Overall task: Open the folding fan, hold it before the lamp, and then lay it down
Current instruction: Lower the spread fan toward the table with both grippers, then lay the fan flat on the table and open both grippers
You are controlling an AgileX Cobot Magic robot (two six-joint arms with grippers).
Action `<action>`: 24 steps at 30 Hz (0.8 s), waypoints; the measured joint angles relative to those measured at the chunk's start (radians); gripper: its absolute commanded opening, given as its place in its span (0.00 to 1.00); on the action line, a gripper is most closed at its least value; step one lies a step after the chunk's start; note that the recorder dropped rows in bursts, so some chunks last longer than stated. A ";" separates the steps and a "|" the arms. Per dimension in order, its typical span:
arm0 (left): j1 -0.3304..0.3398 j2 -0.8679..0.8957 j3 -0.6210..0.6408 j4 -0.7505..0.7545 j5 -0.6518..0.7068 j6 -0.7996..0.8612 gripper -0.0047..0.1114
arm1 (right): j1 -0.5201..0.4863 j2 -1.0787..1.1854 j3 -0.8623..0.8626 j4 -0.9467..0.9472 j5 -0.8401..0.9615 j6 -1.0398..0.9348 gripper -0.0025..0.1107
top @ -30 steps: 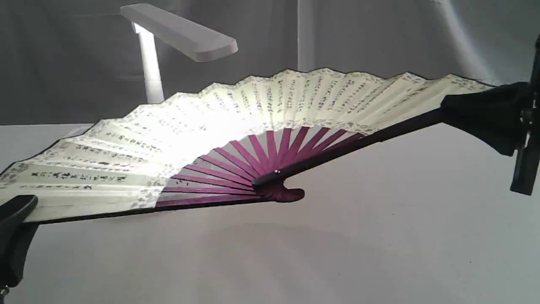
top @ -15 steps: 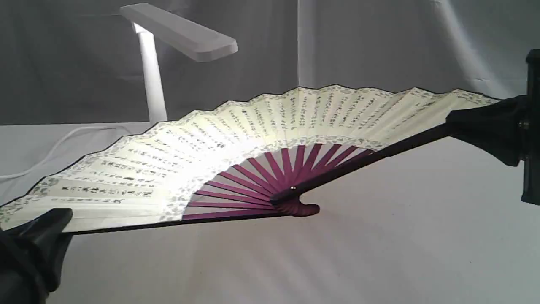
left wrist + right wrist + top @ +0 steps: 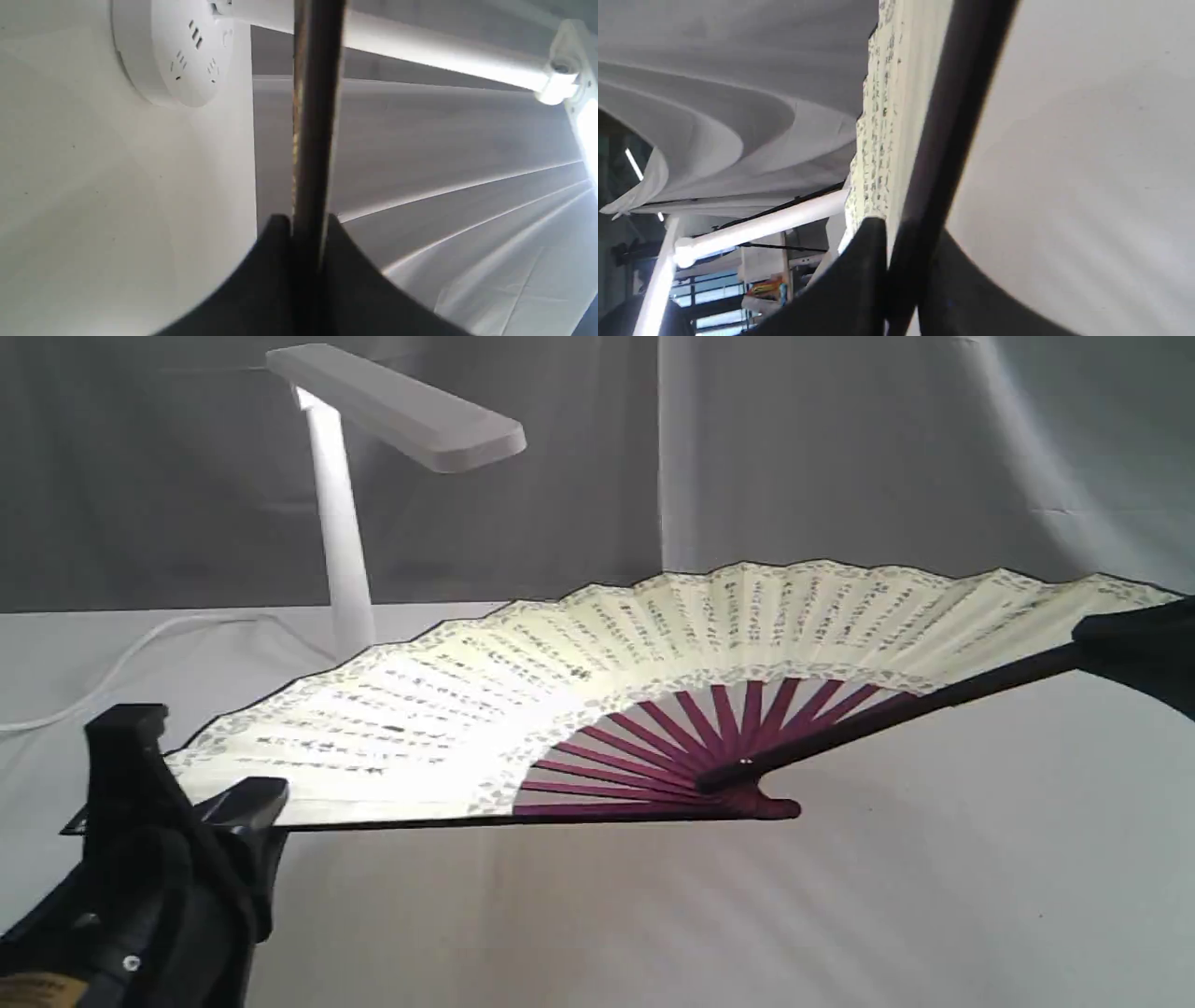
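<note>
Folding fan (image 3: 597,672) spread wide, tilted, held above mid-bench in front of the lamp (image 3: 392,406) at the back left edge. Left gripper (image 3: 233,807) pinching one dark outer stick (image 3: 315,116); right gripper (image 3: 1134,649) pinching the other near the right edge. Risk of torn pleats if pulled further apart, of buckling if lowered unevenly, of a slipped stick and a drop.

Fan spread wide before the lamp

My folding fan (image 3: 523,709) is held up fully open, tilted — cream pleats, maroon ribs; the white lamp (image 3: 392,406) stands behind, lit.
</note>
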State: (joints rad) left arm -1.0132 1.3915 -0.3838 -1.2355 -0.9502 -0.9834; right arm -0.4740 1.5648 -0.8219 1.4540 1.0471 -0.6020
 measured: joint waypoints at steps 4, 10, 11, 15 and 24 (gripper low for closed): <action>0.000 0.076 -0.043 0.000 0.000 0.000 0.04 | -0.016 0.000 0.000 -0.050 -0.043 0.034 0.02; 0.000 0.180 -0.110 0.007 0.000 -0.010 0.04 | -0.050 0.000 0.000 -0.079 -0.087 0.051 0.02; 0.000 0.196 -0.118 0.013 0.000 -0.011 0.04 | -0.055 0.000 0.000 -0.085 -0.098 0.053 0.02; 0.000 0.256 -0.148 0.020 0.000 -0.020 0.04 | -0.054 0.004 0.000 -0.118 -0.143 0.060 0.02; 0.000 0.382 -0.178 0.034 0.000 -0.073 0.04 | -0.054 0.104 0.000 -0.155 -0.191 0.067 0.02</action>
State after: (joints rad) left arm -1.0132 1.7732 -0.5616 -1.2014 -0.9502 -1.0569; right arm -0.5280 1.6683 -0.8219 1.2990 0.8562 -0.5350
